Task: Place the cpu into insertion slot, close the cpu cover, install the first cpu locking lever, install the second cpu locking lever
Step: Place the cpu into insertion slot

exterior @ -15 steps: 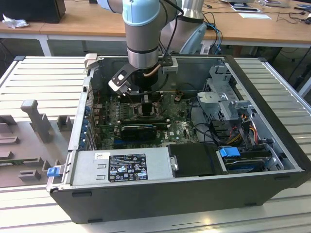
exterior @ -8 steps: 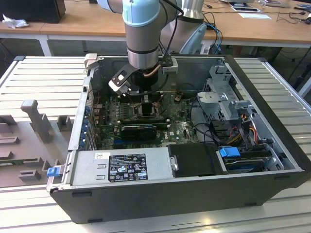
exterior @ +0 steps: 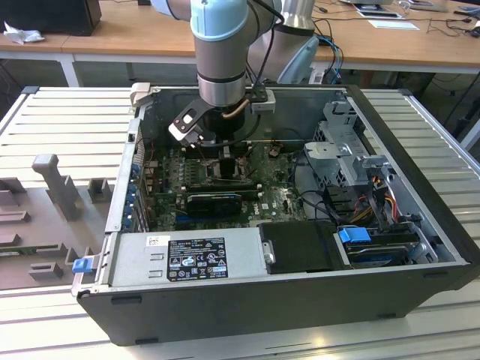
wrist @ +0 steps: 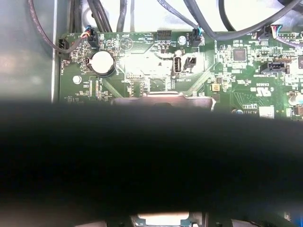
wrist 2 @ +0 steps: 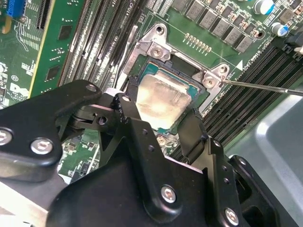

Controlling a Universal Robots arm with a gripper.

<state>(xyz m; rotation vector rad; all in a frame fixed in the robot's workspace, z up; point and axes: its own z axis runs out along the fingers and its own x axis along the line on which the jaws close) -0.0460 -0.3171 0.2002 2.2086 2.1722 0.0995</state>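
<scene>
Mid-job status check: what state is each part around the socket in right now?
cpu: lying at the insertion slot, not gripped.
gripper: open around the cpu.
insertion slot: uncovered, cpu in it; full seating unclear.
cpu cover: raised, not closed.
locking lever: released, sticking out beside the insertion slot.
computer case: side open.

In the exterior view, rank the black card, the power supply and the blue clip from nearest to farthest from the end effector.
1. black card: on the board, just on the camera's side of the end effector.
2. power supply: along the case's near wall.
3. blue clip: at the case's outer corner, on the exterior view's left.
</scene>
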